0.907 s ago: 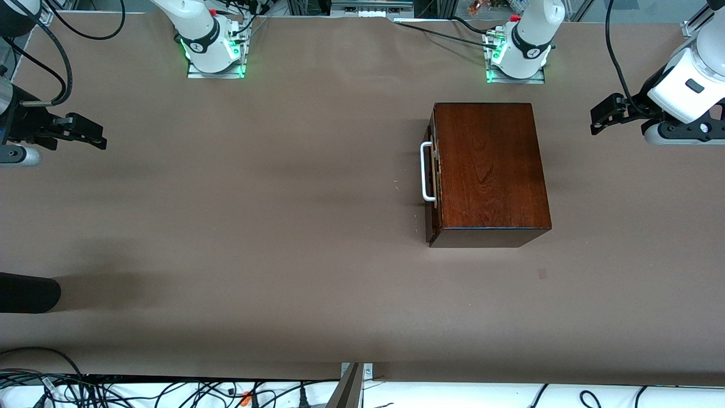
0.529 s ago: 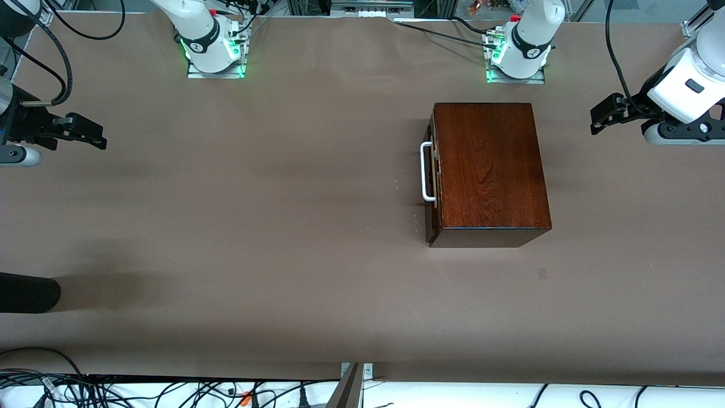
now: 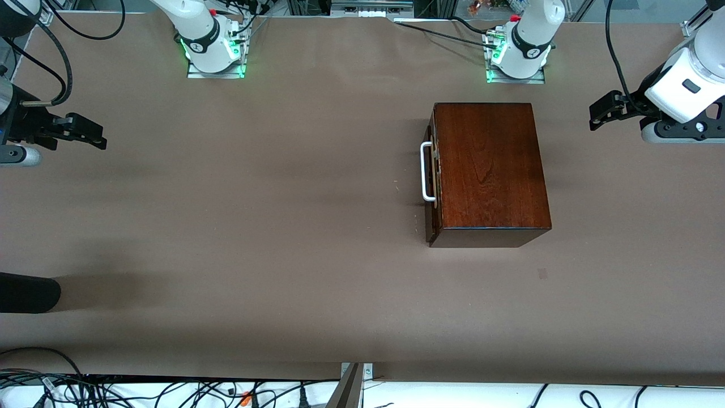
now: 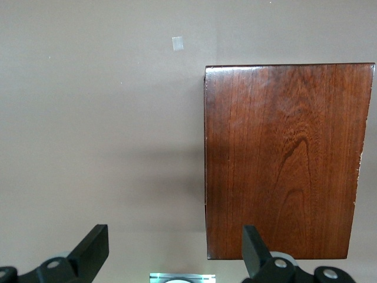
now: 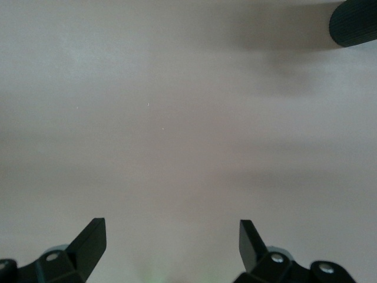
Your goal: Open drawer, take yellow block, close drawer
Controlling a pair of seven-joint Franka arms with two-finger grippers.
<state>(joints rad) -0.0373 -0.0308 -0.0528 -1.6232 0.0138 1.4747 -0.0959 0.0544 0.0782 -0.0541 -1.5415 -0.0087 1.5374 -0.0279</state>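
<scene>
Dark mahogany box (image 3: 490,170) sits toward the left arm's end of the surface (image 3: 255,226), drawer (image 3: 431,181) shut, white handle (image 3: 426,171) facing the right arm's end. We see no yellow block, so we judge it's inside. Left end effector (image 4: 171,253) hangs beside the box, jaws apart and empty; right end effector (image 5: 171,247) waits wide open over bare surface. We judge opening hasn't started; next, hook the handle and pull.
</scene>
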